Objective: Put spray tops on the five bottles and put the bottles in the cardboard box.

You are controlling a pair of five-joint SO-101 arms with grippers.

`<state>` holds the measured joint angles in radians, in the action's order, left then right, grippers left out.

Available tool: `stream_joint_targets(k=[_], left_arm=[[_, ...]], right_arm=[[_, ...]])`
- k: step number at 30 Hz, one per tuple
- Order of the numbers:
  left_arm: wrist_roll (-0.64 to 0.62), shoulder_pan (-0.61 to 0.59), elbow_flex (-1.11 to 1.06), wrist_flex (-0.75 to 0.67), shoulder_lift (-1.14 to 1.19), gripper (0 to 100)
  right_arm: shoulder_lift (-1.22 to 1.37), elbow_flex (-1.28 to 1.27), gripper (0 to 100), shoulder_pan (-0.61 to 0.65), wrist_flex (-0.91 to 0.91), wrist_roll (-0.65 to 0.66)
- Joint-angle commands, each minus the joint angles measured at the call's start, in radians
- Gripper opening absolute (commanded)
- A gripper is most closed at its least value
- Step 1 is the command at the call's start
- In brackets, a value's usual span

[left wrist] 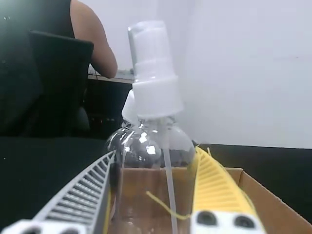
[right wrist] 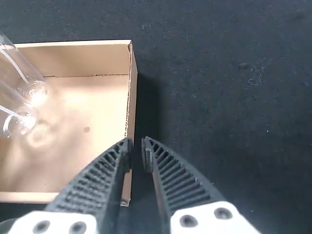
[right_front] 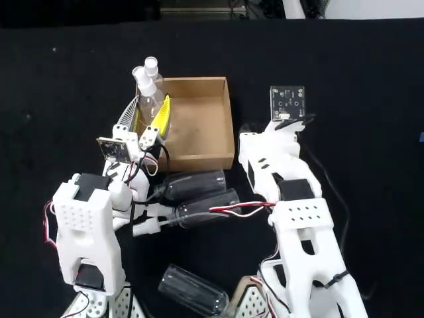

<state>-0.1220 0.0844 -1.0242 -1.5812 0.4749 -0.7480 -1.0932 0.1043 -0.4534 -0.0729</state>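
The cardboard box (right_front: pixel 205 142) sits open at mid table. Two clear bottles with white spray tops stand at its left wall. My left gripper (right_front: pixel 147 106) is shut on the nearer bottle (left wrist: pixel 146 146), which sits upright between the grey finger (left wrist: pixel 83 195) and the yellow finger (left wrist: pixel 214 185). The second bottle (left wrist: pixel 129 108) stands just behind it. The bases of both bottles (right wrist: pixel 29 90) rest on the box floor. My right gripper (right wrist: pixel 136 144) hovers over the box's right wall (right wrist: pixel 130 97), shut, with nothing between its fingers.
In front of the box two bottles (right_front: pixel 197 184) lie on their sides on the black table, the nearer one (right_front: pixel 205 207) with a white spray top (right_front: pixel 147 228). Another clear bottle (right_front: pixel 193 291) lies near the front edge between the arm bases.
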Motion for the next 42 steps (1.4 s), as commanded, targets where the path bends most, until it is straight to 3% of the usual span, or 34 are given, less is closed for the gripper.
stream_joint_targets(k=[1,7,12,26,33,42], left_arm=[[-0.003,-0.013,0.041,-0.025,-0.009,3],[-0.003,-0.013,0.041,-0.023,-0.009,3],[0.072,-0.005,0.039,-0.023,-0.008,3],[0.074,-0.005,0.038,-0.023,-0.008,4],[0.072,-0.002,0.039,-0.023,0.0,18],[0.072,-0.01,0.035,-0.023,0.002,9]], right_arm=[[-0.028,0.007,1.5,0.029,0.029,0.009],[-0.028,0.007,1.5,0.029,0.029,0.009],[-0.028,0.007,1.5,0.029,0.029,0.011],[-0.028,0.007,1.5,0.029,0.029,0.012],[-0.028,0.008,1.5,0.029,0.029,0.014],[-0.028,0.008,1.5,0.029,0.029,0.014]])
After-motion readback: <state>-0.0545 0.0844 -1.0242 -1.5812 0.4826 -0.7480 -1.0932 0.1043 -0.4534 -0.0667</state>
